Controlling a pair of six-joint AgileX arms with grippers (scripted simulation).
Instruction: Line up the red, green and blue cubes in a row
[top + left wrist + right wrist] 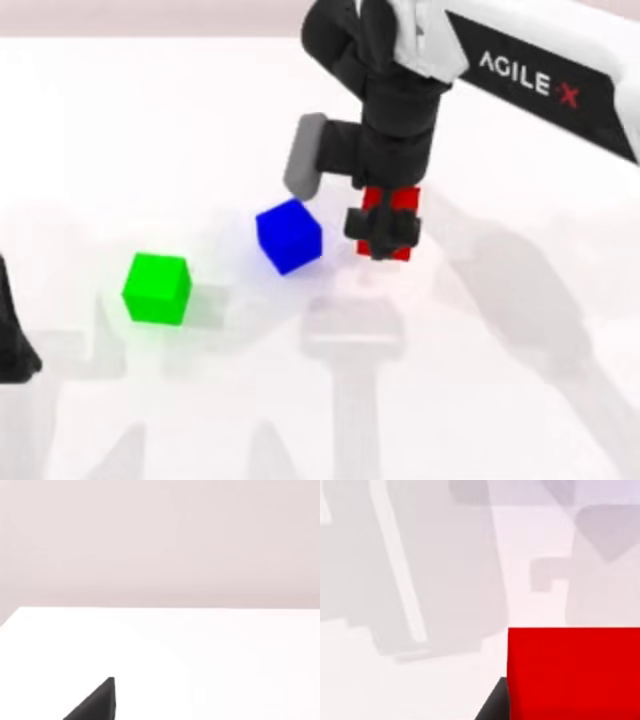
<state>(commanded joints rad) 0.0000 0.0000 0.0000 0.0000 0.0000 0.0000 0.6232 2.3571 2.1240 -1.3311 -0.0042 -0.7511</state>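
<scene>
The red cube sits between the black fingers of my right gripper, a little right of the table's middle. My right gripper is shut on it. In the right wrist view the red cube fills one corner, with a dark finger pressed against its side. The blue cube rests on the table just left of the red one, turned slightly. Farther left and nearer the front lies the green cube. My left gripper is parked at the left edge; its wrist view shows one finger over bare table.
The right arm reaches in from the back right, and a grey part of it hangs above and behind the blue cube. Soft shadows of the arms lie across the front of the white table.
</scene>
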